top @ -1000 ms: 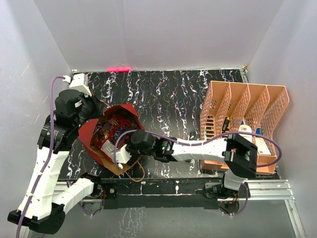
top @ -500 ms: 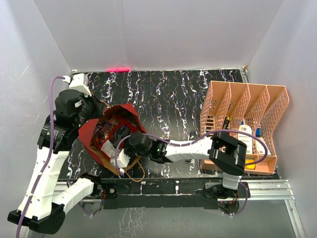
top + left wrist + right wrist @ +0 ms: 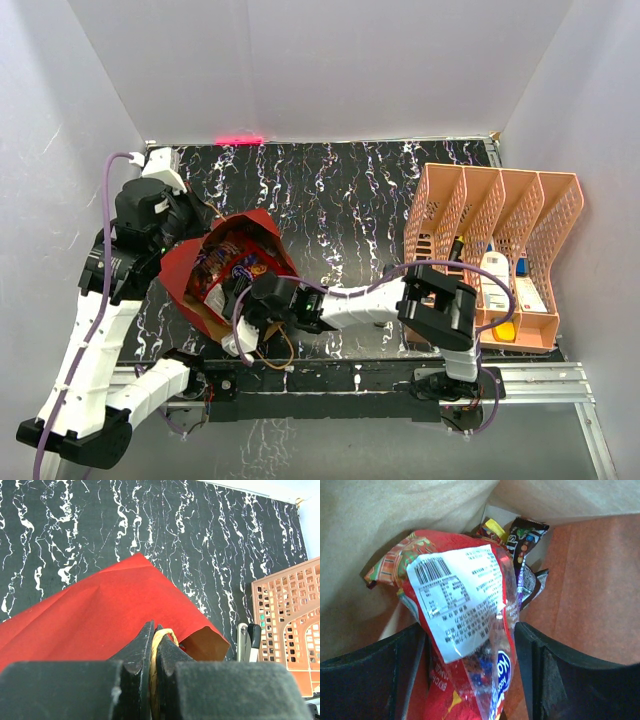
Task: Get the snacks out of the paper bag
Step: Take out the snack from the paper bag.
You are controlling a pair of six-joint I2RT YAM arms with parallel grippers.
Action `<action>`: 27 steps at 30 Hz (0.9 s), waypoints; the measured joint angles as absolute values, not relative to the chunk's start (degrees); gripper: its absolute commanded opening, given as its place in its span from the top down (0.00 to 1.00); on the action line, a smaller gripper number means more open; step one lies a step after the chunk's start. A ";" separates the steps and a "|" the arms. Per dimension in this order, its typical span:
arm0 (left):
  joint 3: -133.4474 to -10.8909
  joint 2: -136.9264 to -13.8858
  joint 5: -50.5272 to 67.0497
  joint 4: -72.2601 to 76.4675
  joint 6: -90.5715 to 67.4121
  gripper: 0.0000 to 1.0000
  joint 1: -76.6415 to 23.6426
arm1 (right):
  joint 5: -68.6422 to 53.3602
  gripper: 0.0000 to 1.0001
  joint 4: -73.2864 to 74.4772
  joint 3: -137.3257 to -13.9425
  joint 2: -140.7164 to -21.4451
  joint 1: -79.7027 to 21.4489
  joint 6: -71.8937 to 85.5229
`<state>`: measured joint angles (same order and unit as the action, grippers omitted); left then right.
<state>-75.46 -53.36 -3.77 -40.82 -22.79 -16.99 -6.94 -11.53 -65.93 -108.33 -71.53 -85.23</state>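
Here the red paper bag [image 3: 178, 272] lies tipped over at the left of the black, white-veined table [image 3: 350, 200], its mouth gaping toward the right arm and its brown kraft lining showing along the near lip. The left gripper [image 3: 154, 628] sits at the bag's far upper edge with its jaws pressed almost together on the tan cord handle [image 3: 161, 636], the glossy red panel spreading out just beyond the fingers. The right arm reaches across the table and the right gripper [image 3: 467, 635] is inside the bag's mouth, its jaws spread wide. A red snack packet [image 3: 462, 600] with a white barcode label lies between the two black fingers [image 3: 375, 667]. It fills the gap from one to the other, and whether they press on it cannot be told. Deeper in the bag, behind that packet, lie a dark brown candy packet [image 3: 526, 536], a bit of yellow wrapper [image 3: 493, 529] and an orange-red patterned packet [image 3: 390, 565], all crowded against the kraft wall. At the right of the table stands a salmon-orange lattice file rack [image 3: 440, 215], with a white bottle [image 3: 493, 268] in one compartment, and a slim grey gadget [image 3: 243, 640] lies on the table just beside the rack.
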 measured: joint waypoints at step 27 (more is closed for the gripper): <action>-76.42 -53.89 -4.08 -41.65 -25.36 1.00 -16.99 | -9.82 0.93 -18.39 -66.61 -108.20 -70.91 -67.55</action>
<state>-76.42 -53.89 -4.08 -41.65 -25.36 -16.99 -9.82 -18.39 -66.61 -108.20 -70.91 -67.55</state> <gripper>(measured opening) 0.008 0.080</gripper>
